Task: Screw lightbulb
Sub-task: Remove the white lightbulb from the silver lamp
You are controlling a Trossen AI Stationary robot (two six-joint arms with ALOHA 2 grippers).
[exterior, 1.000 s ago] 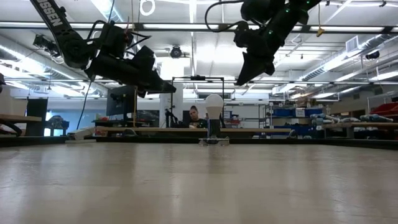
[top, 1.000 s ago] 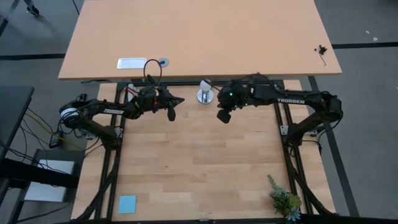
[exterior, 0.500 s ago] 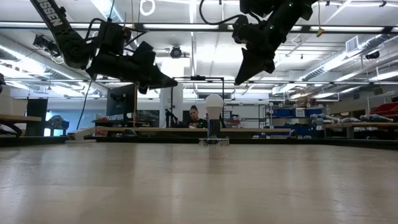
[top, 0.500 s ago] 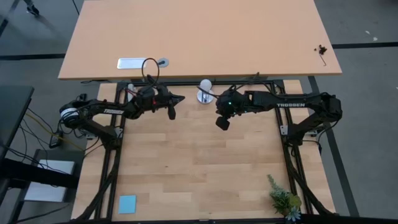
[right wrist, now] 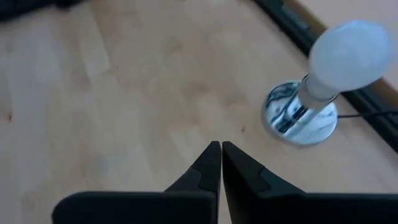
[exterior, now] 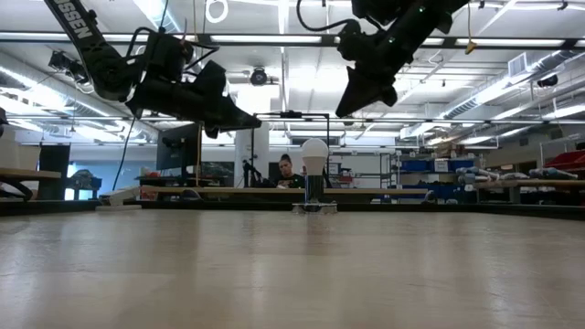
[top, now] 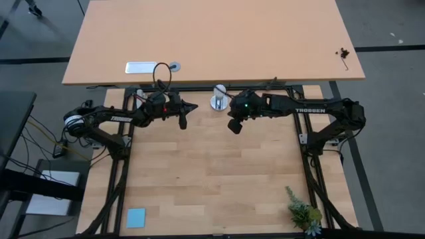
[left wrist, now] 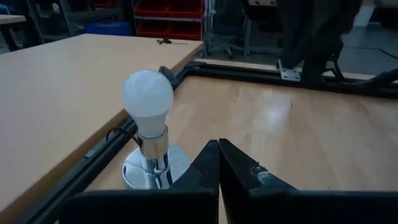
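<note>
Lightbulb [top: 218,91] stands upright in silver socket disc [top: 218,103].

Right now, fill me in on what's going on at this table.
Nothing is being held. The bulb stands upright in the silver socket at the table's far edge. Both arms hang above the table on either side of it: the left claw is shut and points at the bulb, and the right claw, also shut, sits just beside the socket. Neither touches the bulb.

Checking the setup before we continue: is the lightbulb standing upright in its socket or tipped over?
Upright: the lightbulb stands base-down in the silver socket disc, untouched.
</note>
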